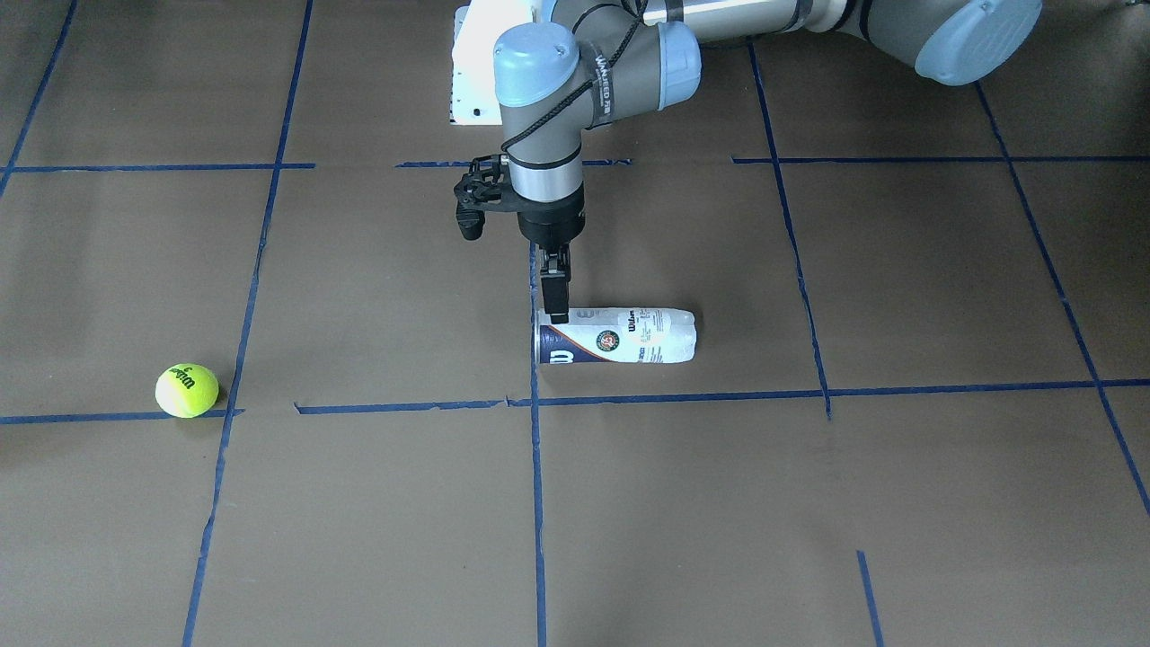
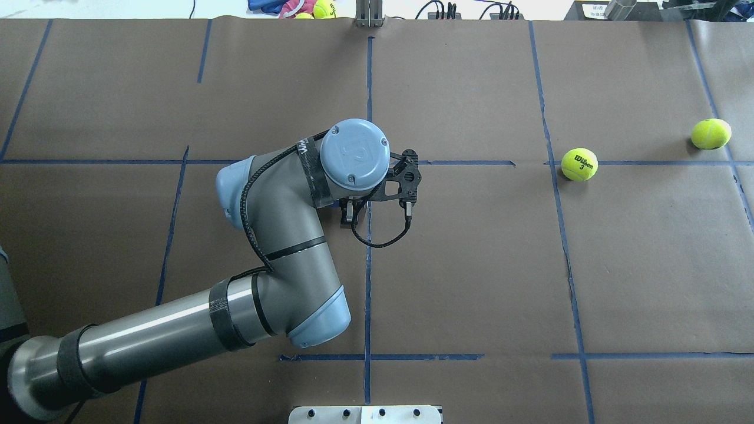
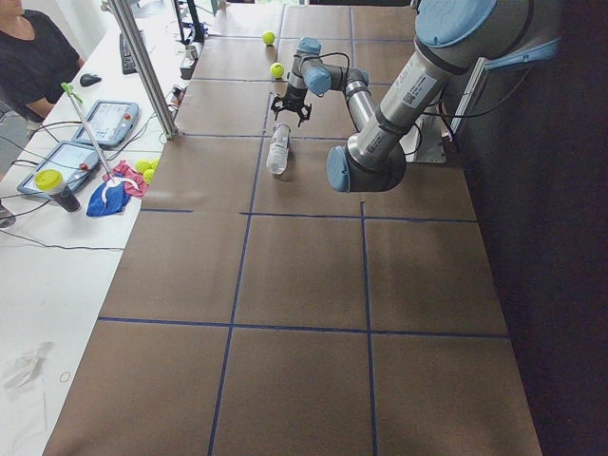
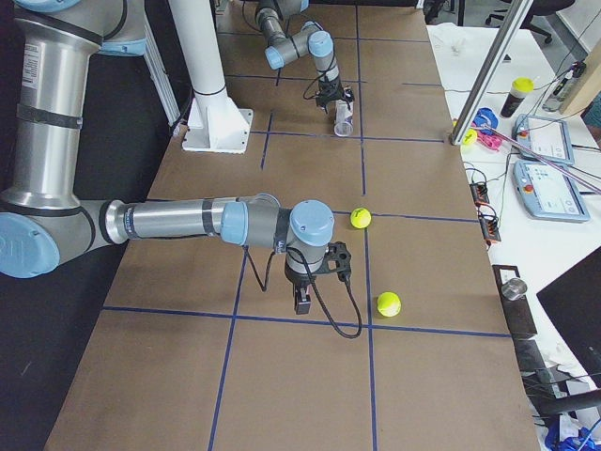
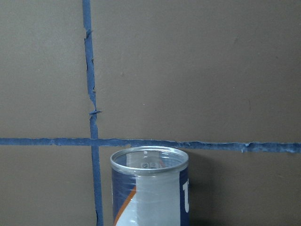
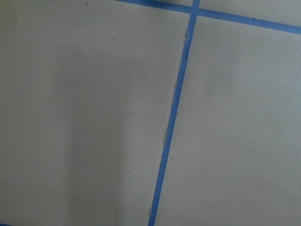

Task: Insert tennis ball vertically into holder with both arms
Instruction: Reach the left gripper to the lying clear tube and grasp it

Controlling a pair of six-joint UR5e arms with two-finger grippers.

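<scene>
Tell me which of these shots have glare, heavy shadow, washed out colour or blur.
Right wrist view: pale and washed out, with a soft grey shadow band left of the blue tape. Left wrist view: sharp, the can glints at its rim. Exterior left view: the right side sinks into near black. Overhead view: the strip beyond the table is blown out white.

1. Desk (image 1: 809,503) covered in brown paper. Blue tape lines (image 1: 537,503) form a grid on it, ragged in places.
2. White side table (image 3: 57,285) runs along one long edge of the desk. On it: two control tablets (image 3: 114,122), a blue cloth (image 3: 106,199), cables.
3. Aluminium post (image 3: 142,66) stands upright where the two meet.
4. White pedestal (image 4: 208,94), base plate on the desk.
5. No person at the side table.
6. Even light, soft shadows.
</scene>
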